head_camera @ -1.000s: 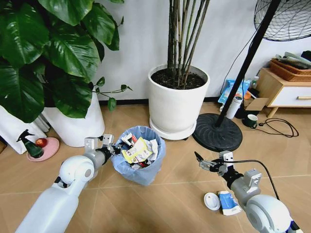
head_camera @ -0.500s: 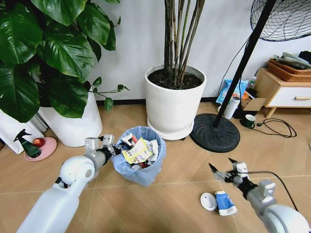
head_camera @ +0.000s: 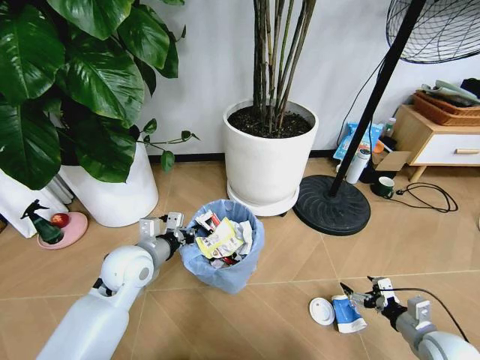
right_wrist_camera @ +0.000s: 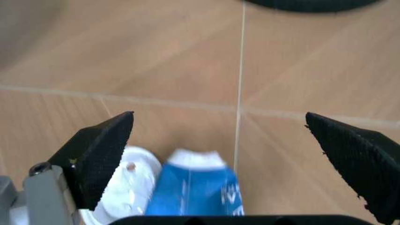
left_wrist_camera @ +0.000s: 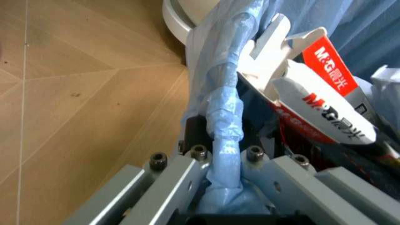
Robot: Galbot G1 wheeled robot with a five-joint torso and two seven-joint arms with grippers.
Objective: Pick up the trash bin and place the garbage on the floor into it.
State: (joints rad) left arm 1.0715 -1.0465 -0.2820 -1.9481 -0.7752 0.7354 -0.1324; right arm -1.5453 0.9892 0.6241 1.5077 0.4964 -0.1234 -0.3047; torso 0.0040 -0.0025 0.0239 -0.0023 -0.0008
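the left gripper point(head_camera: 178, 234) clamps the rim of the one trash bin point(head_camera: 225, 271), heaped with wrappers. the right gripper point(head_camera: 357, 294), jaws spread wide and empty, hangs over two pieces of garbage on the floor point(head_camera: 420, 232): one white lid point(head_camera: 323, 311), one blue-white packet point(head_camera: 347, 313).

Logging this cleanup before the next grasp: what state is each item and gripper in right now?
Small round trash bin lined with pale blue plastic bag: upright on the floor, full of wrappers, rim gripped.
Left gripper: shut on the bin's rim.
Right gripper: fingers open, above the packet.
Blue-white packet: lying on the tan herringbone wood floor.
White round lid: lying flat on the floor, beside the packet.
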